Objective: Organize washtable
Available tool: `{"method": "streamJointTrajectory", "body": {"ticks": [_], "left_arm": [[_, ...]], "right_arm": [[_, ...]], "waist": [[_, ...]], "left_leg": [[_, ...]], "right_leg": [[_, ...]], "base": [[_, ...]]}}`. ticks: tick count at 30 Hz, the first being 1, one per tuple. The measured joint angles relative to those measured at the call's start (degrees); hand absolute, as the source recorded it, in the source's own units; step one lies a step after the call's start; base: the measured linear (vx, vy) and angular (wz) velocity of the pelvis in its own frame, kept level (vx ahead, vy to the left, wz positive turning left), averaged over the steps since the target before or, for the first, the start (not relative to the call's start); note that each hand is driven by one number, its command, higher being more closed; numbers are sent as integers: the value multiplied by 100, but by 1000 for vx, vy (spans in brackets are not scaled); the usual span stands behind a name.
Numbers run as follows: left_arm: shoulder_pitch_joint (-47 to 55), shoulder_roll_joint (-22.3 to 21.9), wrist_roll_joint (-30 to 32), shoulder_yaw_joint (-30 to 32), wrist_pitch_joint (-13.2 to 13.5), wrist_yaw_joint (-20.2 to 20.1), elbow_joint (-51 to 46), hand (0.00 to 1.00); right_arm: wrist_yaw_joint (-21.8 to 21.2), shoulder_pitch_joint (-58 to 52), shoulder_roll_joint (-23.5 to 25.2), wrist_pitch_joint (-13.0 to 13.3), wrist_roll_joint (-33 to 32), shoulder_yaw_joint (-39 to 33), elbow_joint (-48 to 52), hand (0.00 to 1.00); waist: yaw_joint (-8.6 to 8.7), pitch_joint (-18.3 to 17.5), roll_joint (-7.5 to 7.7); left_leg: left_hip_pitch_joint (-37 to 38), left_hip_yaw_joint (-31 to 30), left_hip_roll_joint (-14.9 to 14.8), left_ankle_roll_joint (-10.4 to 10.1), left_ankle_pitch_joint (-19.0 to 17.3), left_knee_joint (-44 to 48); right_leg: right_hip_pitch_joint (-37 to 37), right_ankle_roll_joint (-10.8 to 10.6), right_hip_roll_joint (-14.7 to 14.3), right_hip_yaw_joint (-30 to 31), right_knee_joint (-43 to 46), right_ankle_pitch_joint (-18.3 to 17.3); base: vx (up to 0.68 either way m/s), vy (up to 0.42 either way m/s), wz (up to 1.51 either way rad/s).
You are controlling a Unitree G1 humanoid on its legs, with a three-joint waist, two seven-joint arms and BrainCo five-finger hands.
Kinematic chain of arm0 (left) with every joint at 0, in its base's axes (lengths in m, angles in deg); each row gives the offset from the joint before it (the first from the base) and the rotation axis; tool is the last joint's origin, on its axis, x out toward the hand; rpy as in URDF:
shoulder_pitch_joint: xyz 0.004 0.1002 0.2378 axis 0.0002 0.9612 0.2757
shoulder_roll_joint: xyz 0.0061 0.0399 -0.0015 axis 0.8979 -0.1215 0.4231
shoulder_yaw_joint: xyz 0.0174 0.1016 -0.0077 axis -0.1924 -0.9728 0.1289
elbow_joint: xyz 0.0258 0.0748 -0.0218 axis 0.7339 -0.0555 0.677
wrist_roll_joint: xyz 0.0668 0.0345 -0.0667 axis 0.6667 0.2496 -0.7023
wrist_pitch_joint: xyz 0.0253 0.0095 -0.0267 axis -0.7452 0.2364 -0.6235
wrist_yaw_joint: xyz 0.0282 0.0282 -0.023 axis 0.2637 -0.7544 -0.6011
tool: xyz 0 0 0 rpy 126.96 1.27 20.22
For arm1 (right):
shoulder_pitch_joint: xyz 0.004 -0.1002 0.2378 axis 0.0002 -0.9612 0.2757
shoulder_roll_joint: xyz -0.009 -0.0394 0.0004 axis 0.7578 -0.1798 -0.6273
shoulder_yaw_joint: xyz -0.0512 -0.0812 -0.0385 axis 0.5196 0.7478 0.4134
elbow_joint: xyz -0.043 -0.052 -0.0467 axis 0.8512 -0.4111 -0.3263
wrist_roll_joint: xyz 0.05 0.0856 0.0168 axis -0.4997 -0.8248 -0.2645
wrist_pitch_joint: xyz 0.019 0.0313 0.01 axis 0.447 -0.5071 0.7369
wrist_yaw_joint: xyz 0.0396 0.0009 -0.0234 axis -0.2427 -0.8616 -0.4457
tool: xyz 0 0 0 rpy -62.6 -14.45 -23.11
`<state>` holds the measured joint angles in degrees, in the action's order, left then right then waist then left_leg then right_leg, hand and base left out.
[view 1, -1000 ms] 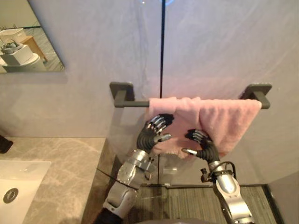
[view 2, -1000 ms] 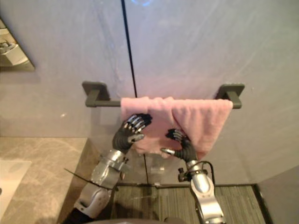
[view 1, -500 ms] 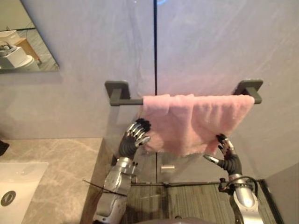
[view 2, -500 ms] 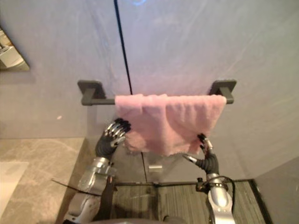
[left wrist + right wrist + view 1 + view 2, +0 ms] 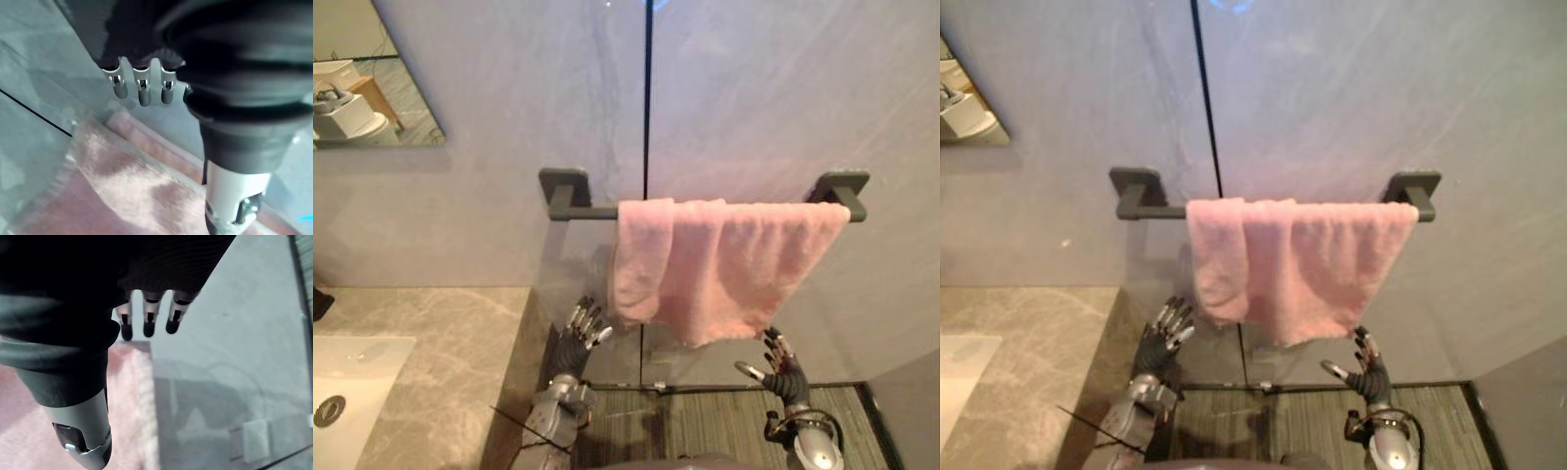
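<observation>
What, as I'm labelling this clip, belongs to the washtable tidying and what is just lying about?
Job in hand:
- towel, hung over the bar
- left hand and right hand, both open, below the towel

Just there:
- mirror
- sink

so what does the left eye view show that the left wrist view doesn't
Left eye view: the dark towel bar, the mirror, the sink in the marble counter, and the right hand open below the pink towel. Left wrist view: the left hand's straight fingers from close behind. Both: that towel, the left hand and the grey wall.
</observation>
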<state>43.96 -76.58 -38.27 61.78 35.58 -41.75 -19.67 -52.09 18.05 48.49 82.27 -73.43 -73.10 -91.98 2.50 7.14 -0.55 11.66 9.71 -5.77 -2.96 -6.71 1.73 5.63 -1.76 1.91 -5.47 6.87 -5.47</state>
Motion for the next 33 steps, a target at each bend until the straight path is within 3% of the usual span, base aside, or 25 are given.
{"method": "streamJointTrajectory", "body": {"ticks": [14, 20, 29, 30, 33], "left_arm": [[-20, 8, 1707, 157, -221, 378, 2639, 0], [-298, 68, 1859, 197, -330, 497, 3467, 0], [-703, 130, 2090, 216, -344, 635, 4088, 0], [-774, 132, 2118, 229, -347, 650, 4161, 0], [-1012, 140, 2160, 411, -356, 746, 4292, 0]], "right_arm": [[261, 435, 89, -226, 251, 124, -2496, 0], [276, 705, -20, -261, 303, 113, -3075, 0], [485, 1107, -149, -428, 386, 102, -3740, 0], [491, 1137, -161, -435, 390, 104, -3765, 0], [502, 1498, -150, -451, 396, 129, -3930, 0]], "waist": [[-16, -102, -78], [-20, -100, -19], [-23, -94, -63], [-25, -37, 13], [-34, 142, 55]], "left_leg": [[55, -20, -11, -150, 100, -174], [47, 4, -16, -152, 100, -190], [-105, 282, -9, -151, 103, -295], [-140, 324, 3, -151, 102, -300], [-367, 507, 13, -147, 105, -239]], "right_leg": [[5, 5, 3, -80, -4, -13], [0, 8, -15, -52, -102, 36], [-222, -8, -108, 249, -435, 267], [-280, -2, -118, 285, -454, 289], [-696, 4, -138, 464, -212, 319]], "base": [[-6, -3, 2], [-10, 0, -2], [33, 12, -19], [48, 22, -22], [-5, 16, -35]]}}
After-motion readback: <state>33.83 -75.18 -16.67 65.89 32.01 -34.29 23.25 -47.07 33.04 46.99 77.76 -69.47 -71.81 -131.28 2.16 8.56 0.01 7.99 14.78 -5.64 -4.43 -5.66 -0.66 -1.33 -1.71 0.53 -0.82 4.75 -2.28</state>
